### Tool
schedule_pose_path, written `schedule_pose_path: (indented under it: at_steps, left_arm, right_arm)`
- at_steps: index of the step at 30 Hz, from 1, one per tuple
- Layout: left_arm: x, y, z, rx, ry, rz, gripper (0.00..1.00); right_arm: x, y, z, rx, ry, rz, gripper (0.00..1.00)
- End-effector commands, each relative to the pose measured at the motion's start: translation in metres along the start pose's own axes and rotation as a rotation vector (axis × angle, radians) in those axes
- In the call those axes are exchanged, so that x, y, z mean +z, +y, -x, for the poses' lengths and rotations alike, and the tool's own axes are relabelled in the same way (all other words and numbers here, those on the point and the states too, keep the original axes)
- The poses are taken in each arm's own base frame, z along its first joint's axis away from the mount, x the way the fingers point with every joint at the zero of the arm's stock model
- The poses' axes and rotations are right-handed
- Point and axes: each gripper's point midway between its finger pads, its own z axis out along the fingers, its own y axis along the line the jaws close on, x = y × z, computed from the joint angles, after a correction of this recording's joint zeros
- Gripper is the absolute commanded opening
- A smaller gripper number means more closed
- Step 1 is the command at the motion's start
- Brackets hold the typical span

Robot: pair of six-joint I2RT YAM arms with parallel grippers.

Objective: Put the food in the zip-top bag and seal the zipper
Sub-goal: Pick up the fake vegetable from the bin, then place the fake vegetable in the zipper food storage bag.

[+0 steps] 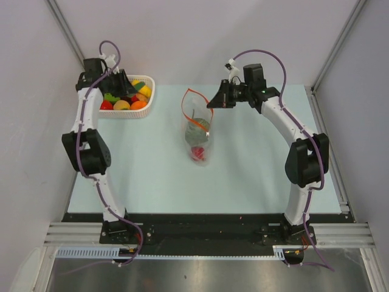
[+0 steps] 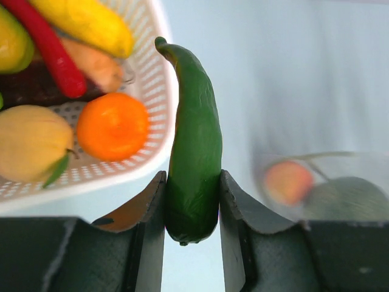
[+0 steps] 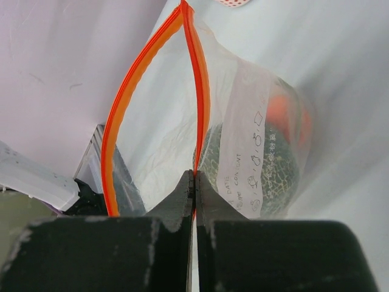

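Observation:
In the left wrist view a long green toy cucumber [image 2: 194, 140] stands between the fingers of my left gripper [image 2: 193, 177], which press it from both sides just outside the basket's rim. More food lies in the basket: an orange [image 2: 112, 125], a pale yellow fruit [image 2: 30, 143] and a red chilli [image 2: 51, 52]. The zip-top bag [image 1: 197, 131] lies mid-table with its mouth held up and open. My right gripper [image 3: 194, 179] is shut on one side of the orange zipper [image 3: 121, 109]. Inside the bag sit a netted green melon [image 3: 255, 164] and a red piece [image 3: 279, 112].
The white lattice basket [image 1: 151, 91] stands at the table's back left, with my left gripper [image 1: 121, 85] over it. My right gripper [image 1: 214, 100] is at the bag's far end. White walls close in the back and both sides.

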Motion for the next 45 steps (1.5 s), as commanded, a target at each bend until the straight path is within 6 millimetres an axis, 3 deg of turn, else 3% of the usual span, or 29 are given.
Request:
schedule_pose_path:
  at_steps: [1, 2, 5, 6, 7, 8, 11, 16, 22, 26, 27, 34, 35, 36, 39, 41, 43, 45]
  left_arm:
    - [-0.087, -0.121, 0.028, 0.070, -0.053, -0.236, 0.04]
    - [-0.093, -0.147, 0.013, 0.070, -0.001, -0.289, 0.02]
    - [-0.129, -0.203, -0.007, 0.076, 0.028, -0.461, 0.03]
    - [-0.140, -0.213, -0.010, 0.058, 0.024, -0.498, 0.03]
    - [-0.143, -0.233, -0.027, 0.047, 0.068, -0.578, 0.03]
    - [-0.162, -0.246, -0.027, 0.066, 0.039, -0.607, 0.03]
    - [-0.175, -0.270, -0.043, 0.023, 0.069, -0.675, 0.02]
    - [-0.159, -0.273, -0.078, -0.135, 0.225, -0.587, 0.00]
    - [-0.138, -0.253, -0.092, -0.320, 0.296, -0.401, 0.02]
    - [-0.126, -0.256, -0.088, -0.407, 0.298, -0.353, 0.12]
    - [-0.125, -0.257, -0.078, -0.394, 0.263, -0.332, 0.13]
    - [-0.092, -0.256, -0.061, -0.387, 0.207, -0.186, 0.12]
    - [-0.085, -0.254, -0.060, -0.398, 0.204, -0.164, 0.15]
    - [-0.085, -0.256, -0.055, -0.396, 0.190, -0.157, 0.28]
    - [-0.080, -0.260, -0.050, -0.413, 0.190, -0.175, 0.44]
    - [-0.083, -0.266, -0.039, -0.389, 0.159, -0.205, 0.66]
    - [-0.092, -0.275, -0.017, -0.346, 0.078, -0.245, 0.94]
    - [-0.103, -0.275, 0.000, -0.325, 0.009, -0.259, 1.00]
  right_arm:
    - [0.002, 0.026, 0.019, -0.056, -0.043, 0.064, 0.00]
    - [0.001, 0.026, 0.020, -0.050, -0.046, 0.064, 0.00]
    - [0.004, 0.028, 0.020, -0.049, -0.047, 0.071, 0.00]
    - [0.004, 0.028, 0.021, -0.050, -0.049, 0.072, 0.00]
    - [0.004, 0.029, 0.022, -0.055, -0.052, 0.073, 0.00]
    - [0.004, 0.029, 0.022, -0.051, -0.050, 0.073, 0.00]
    - [0.005, 0.033, 0.021, -0.050, -0.049, 0.078, 0.00]
    - [0.005, 0.033, 0.022, -0.048, -0.055, 0.062, 0.00]
    - [0.003, 0.035, 0.019, -0.036, -0.059, 0.059, 0.00]
    - [0.004, 0.041, 0.018, -0.042, -0.054, 0.073, 0.00]
    - [0.005, 0.041, 0.017, -0.040, -0.051, 0.075, 0.00]
    - [0.006, 0.048, 0.016, -0.051, -0.050, 0.085, 0.00]
    - [0.006, 0.049, 0.016, -0.055, -0.051, 0.085, 0.00]
    - [0.006, 0.051, 0.015, -0.058, -0.050, 0.086, 0.00]
    - [0.005, 0.051, 0.016, -0.067, -0.052, 0.083, 0.00]
    - [0.005, 0.051, 0.016, -0.071, -0.055, 0.079, 0.00]
    - [0.005, 0.050, 0.016, -0.080, -0.054, 0.075, 0.00]
    - [0.004, 0.048, 0.016, -0.081, -0.053, 0.071, 0.00]
